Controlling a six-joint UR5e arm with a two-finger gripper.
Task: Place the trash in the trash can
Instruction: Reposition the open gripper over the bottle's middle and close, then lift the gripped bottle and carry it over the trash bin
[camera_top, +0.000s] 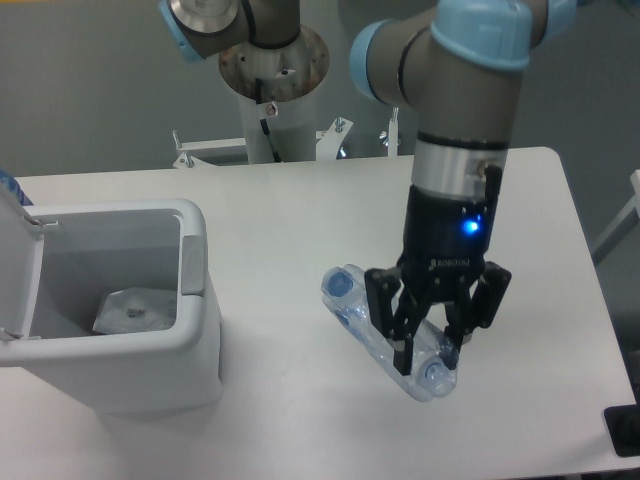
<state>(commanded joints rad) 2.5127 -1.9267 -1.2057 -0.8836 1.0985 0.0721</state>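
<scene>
The plastic bottle (385, 333) is held by the gripper (432, 340), whose jaws are closed around its cap end. It looks light, smooth and slippery, so a middle hold seems safest. The trash can (200, 300) sits at nine o'clock, open, with the plastic bag (133, 310) inside.

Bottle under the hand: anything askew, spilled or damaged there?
Nothing stands out. The bottle lies slanted in the hand, no spill showing on the table. The plastic bag sits inside the trash can, lid open.
</scene>
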